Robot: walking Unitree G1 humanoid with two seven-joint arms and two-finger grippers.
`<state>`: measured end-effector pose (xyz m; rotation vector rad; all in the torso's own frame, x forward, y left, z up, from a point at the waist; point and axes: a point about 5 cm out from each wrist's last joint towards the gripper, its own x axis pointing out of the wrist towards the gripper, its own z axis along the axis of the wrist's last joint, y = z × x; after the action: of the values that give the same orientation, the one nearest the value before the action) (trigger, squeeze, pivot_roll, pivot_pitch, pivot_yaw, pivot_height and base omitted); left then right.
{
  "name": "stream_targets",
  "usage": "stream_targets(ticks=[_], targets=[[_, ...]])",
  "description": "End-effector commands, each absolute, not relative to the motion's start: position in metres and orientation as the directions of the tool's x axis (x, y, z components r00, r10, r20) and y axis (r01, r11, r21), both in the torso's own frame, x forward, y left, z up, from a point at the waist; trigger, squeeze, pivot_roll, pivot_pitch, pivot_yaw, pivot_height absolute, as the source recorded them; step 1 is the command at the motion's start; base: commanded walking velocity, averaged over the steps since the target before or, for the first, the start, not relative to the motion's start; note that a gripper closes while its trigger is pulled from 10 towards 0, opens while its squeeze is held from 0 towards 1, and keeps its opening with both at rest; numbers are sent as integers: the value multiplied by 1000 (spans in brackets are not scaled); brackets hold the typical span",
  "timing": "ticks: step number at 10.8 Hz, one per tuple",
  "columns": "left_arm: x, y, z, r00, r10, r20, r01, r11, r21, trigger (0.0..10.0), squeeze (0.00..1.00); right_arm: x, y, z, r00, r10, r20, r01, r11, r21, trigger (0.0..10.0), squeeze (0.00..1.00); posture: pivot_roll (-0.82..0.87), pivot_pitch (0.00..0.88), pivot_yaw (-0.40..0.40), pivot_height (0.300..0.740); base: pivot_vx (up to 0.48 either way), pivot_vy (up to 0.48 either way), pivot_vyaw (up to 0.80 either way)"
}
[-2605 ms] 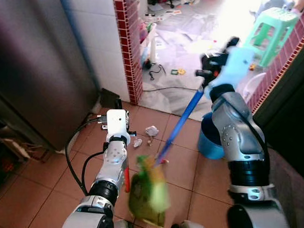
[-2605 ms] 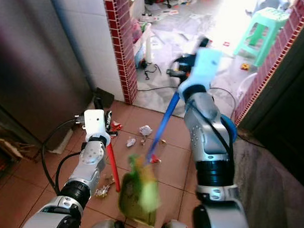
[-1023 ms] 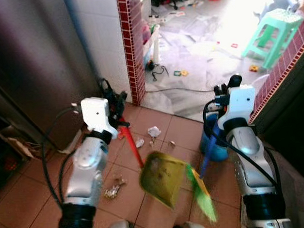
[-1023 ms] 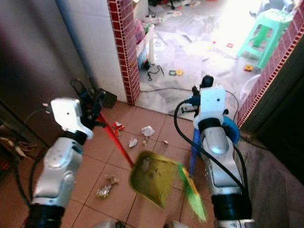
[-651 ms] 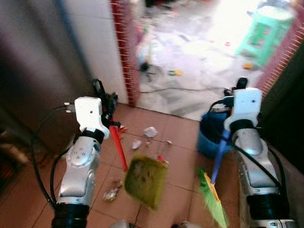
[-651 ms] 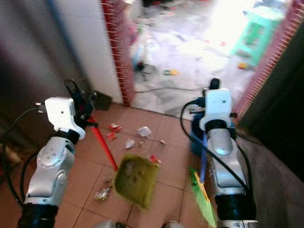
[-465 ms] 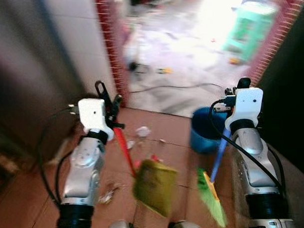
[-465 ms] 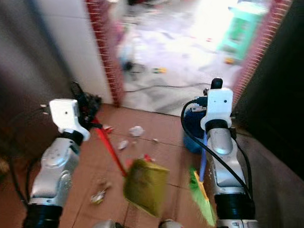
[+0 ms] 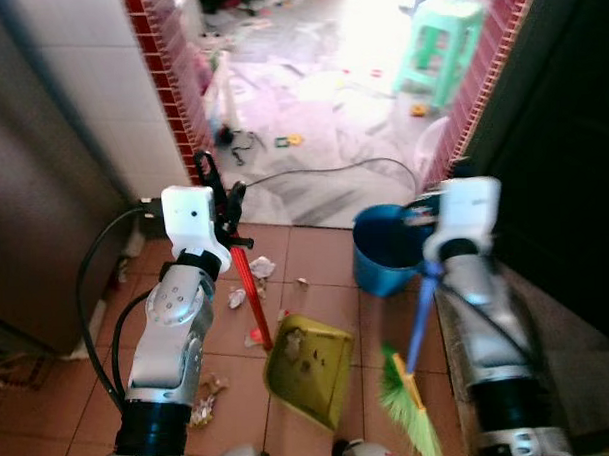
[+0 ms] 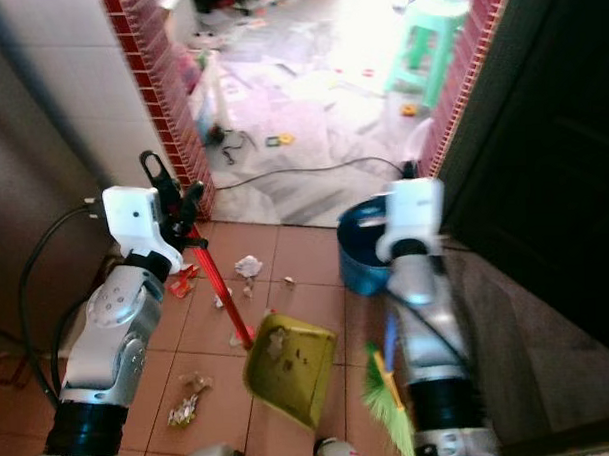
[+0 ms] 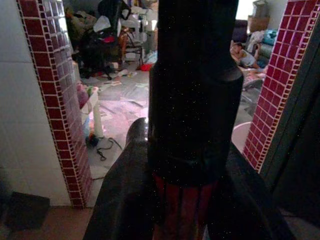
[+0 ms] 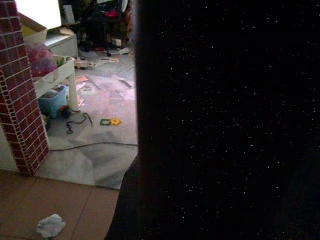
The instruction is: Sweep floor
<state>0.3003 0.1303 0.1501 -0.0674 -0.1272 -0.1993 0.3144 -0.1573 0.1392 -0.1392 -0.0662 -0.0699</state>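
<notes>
Left tool (image 9: 224,206): clamps red dustpan handle (image 9: 253,305).
Right tool (image 9: 420,216): grip cannot tell; broom (image 9: 412,402).
Risk: tilted dustpan (image 9: 309,370) spilling scraps toward 6 o'clock.

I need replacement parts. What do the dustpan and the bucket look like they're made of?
Dustpan: likely moulded plastic, matte olive-yellow, with a glossy red handle, material unclear. Bucket: probably plastic, smooth blue with a slight sheen on its rim.
</notes>
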Motion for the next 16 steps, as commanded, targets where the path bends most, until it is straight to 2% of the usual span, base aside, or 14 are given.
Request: stream_targets(ticks=[1,2,3,6,7,9,16], targets=[[296,139,152,975,-165,151,178,981,-74,10000,0,312,-161,134,994,-89,62,96,986,-134,10000,0,-61,0,59,740,0,0,-800],[297,144,145,984,-132,121,146,982,-123,10000,0,313,-169,131,992,-105,65,113,984,-139,10000,0,-64,0,68,740,0,0,-800],[301,144,144,985,-116,131,135,981,-141,10000,0,315,-186,127,986,-157,59,164,974,-154,10000,0,-58,0,42,740,0,0,-800],[297,154,139,987,-106,118,125,978,-166,10000,0,318,-183,125,987,-150,53,156,977,-148,10000,0,-81,0,40,740,0,0,-800],[297,154,139,988,-106,112,124,976,-178,10000,0,319,-179,127,990,-123,72,133,978,-161,10000,0,-83,0,45,740,0,0,-800],[300,149,143,984,-135,114,154,972,-177,10000,0,319,-182,124,986,-157,64,164,979,-122,10000,0,-77,0,51,740,0,142,-697],[300,147,145,981,-167,103,182,970,-162,10000,0,320,-175,124,988,-135,70,142,983,-113,10000,0,-65,0,53,740,0,265,-60]])
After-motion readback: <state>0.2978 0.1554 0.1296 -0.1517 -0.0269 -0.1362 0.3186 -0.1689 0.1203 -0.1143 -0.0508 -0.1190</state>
